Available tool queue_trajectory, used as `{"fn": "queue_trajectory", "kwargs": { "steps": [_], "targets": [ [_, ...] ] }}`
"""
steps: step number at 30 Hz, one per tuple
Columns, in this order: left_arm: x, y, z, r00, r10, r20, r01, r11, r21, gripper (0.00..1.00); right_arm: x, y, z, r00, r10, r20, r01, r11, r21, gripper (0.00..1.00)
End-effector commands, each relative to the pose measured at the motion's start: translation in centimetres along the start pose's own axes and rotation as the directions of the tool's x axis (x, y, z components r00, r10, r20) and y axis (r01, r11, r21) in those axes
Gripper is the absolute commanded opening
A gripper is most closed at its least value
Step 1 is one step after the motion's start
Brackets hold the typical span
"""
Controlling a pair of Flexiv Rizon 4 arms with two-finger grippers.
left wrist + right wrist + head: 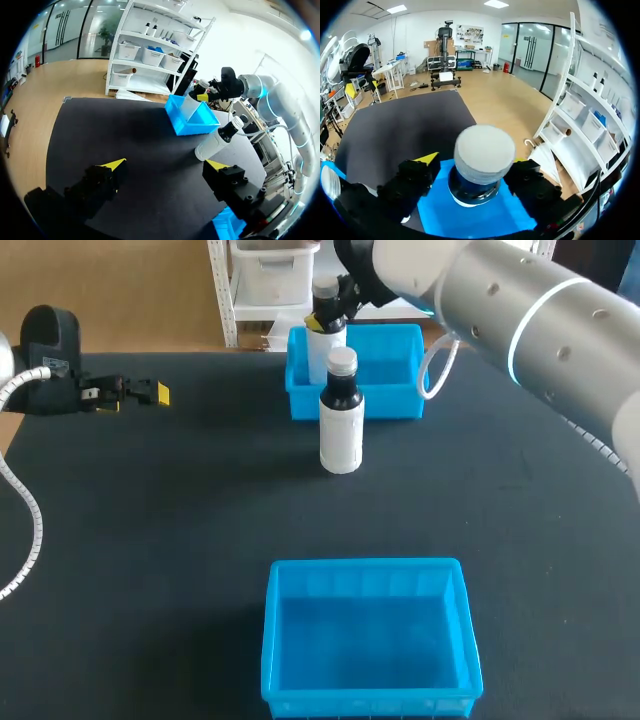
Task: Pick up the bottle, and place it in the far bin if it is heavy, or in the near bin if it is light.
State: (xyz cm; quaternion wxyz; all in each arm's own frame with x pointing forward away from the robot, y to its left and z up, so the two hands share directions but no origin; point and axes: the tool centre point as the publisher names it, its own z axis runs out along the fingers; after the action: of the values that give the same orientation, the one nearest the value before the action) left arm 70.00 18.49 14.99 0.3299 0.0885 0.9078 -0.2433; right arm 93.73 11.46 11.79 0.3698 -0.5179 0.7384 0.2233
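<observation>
A white bottle with a dark neck and grey cap (pixel 322 350) stands inside the far blue bin (pixel 400 405). My right gripper (pixel 328 312) is around its top. In the right wrist view the bottle (pixel 484 150) sits between the fingers of the right gripper (pixel 474 161), which stand slightly off its sides, open, with the far bin's floor (pixel 470 220) below. A second bottle of the same kind (pixel 340 430) stands upright on the table just in front of the far bin. My left gripper (pixel 140 393) is open and empty at the table's far left.
The near blue bin (pixel 300 570) sits empty at the table's front middle. In the left wrist view the standing bottle (pixel 215 142) and far bin (pixel 192 120) lie ahead of the left gripper (pixel 165 165).
</observation>
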Motion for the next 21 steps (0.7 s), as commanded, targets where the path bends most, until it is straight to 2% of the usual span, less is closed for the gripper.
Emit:
{"fn": "queue_trajectory", "kwargs": {
  "steps": [1, 9, 15, 21],
  "targets": [
    [0.0, 0.0, 0.0, 1.000, 0.000, 0.000, 0.000, 1.000, 0.000, 1.00, -0.1, -1.1, 0.1, 1.000, 0.004, -0.013, -0.010, 0.883, -0.470, 1.00],
    [0.0, 0.0, 0.0, 1.000, 0.000, 0.000, 0.000, 1.000, 0.000, 1.00, 1.4, -1.7, -2.5, 0.999, 0.027, -0.038, -0.041, 0.904, -0.426, 1.00],
    [0.0, 0.0, 0.0, 1.000, 0.000, 0.000, 0.000, 1.000, 0.000, 1.00, 3.0, -2.1, -6.1, 0.998, 0.051, -0.046, -0.064, 0.925, -0.375, 1.00],
    [0.0, 0.0, 0.0, 1.000, 0.000, 0.000, 0.000, 1.000, 0.000, 1.00, 4.9, -1.5, -9.9, 0.997, 0.066, -0.046, -0.078, 0.938, -0.337, 1.00]
  ]
}}
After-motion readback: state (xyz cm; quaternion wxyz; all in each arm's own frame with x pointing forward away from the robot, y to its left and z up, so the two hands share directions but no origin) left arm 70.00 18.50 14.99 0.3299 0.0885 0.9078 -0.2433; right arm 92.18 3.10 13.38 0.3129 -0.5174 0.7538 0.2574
